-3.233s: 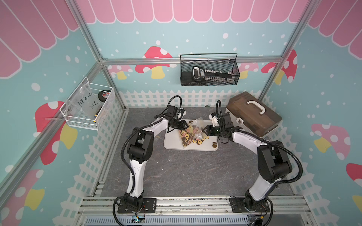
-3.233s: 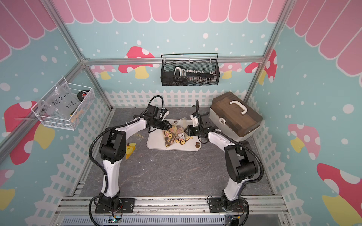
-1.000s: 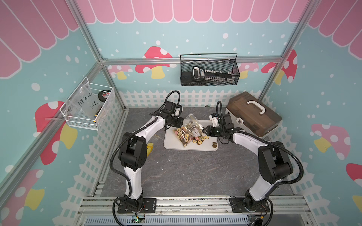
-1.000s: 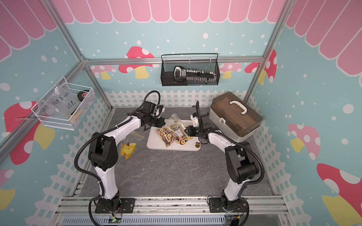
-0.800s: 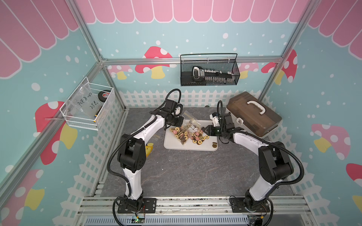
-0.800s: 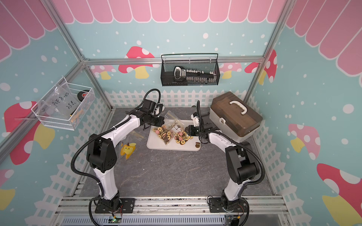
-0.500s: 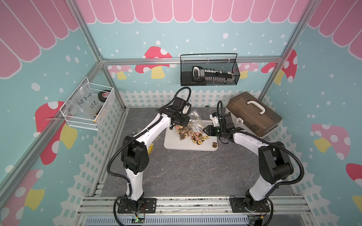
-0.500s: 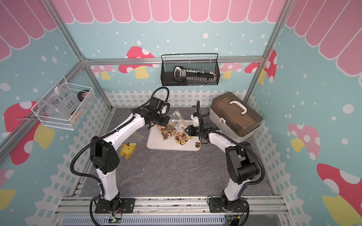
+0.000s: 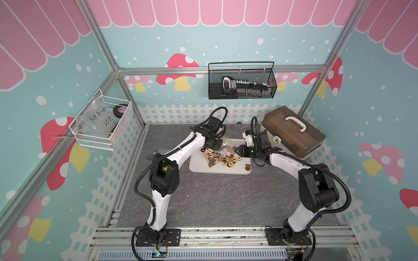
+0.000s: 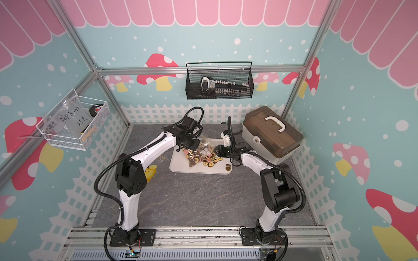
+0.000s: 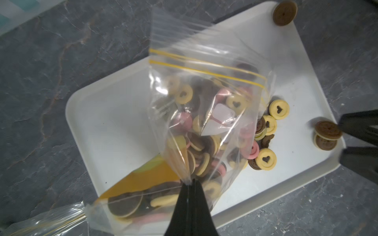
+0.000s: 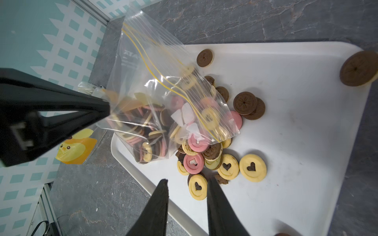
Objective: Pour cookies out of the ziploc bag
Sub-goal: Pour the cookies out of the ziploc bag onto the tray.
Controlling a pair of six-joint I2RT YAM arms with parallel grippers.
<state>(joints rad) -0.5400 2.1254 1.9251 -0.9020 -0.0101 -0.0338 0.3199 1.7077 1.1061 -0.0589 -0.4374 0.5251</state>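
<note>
Now the clear plastic ziploc bag (image 11: 204, 85) is held pinched above the white tray (image 11: 114, 122) by the left gripper (image 11: 189, 181), higher than before; right gripper (image 12: 187, 180) fingers are parted.

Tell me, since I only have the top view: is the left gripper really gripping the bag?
Observer: Yes. The left wrist view shows the left gripper shut on a fold of the bag, away from the zip.
Operator: And the other one?
Observer: The right wrist view shows the right gripper open and empty, over the tray edge.
Operator: How far along is the pour?
Observer: Most cookies sit inside the bag; a smaller pile lies on the tray by the zip.
</note>
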